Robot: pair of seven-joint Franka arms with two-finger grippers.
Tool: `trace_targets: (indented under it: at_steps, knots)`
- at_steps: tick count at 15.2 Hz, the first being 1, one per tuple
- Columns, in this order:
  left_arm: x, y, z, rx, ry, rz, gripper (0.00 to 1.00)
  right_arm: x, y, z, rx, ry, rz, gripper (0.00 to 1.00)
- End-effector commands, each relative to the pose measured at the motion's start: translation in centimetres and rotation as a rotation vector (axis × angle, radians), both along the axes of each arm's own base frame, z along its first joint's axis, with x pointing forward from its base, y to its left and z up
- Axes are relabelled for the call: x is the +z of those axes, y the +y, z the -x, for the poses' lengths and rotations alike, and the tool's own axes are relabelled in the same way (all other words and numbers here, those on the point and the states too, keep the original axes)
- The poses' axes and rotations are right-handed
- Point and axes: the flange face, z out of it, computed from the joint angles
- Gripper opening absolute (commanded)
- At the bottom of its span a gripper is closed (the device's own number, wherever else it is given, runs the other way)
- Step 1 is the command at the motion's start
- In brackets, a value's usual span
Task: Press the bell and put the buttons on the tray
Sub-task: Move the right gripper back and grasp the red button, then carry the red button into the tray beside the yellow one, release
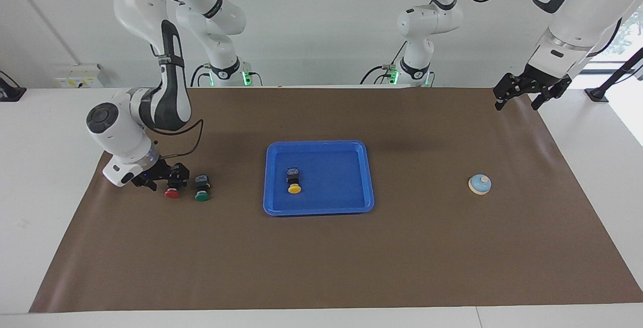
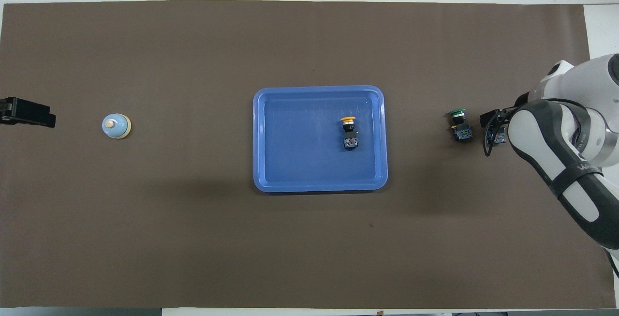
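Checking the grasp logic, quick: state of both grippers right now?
Left gripper: open, empty, waiting over the mat edge at its own end.
Right gripper: down at the red button; grip cannot be told.

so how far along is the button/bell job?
Done: yellow button lies in the tray. In hand: right gripper is down at the red button. Left: red and green button on the mat; bell sits apart, left gripper waiting raised over the table's edge.
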Motion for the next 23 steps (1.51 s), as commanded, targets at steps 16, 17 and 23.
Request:
trace_targets:
  at_steps: [16, 17, 23]
  knots:
    - [0.1, 0.1, 0.7, -0.002, -0.003, 0.004, 1.00, 10.2, 24.8, -1.0, -0.043, 0.044, 0.015, 0.00]
    - [0.1, 0.1, 0.7, -0.002, -0.004, 0.004, 1.00, 10.3, 27.5, -0.3, -0.061, 0.039, 0.018, 0.00]
    - [0.1, 0.1, 0.7, -0.002, -0.003, 0.004, 1.00, 8.8, 42.6, 3.9, -0.149, 0.027, 0.009, 0.00]
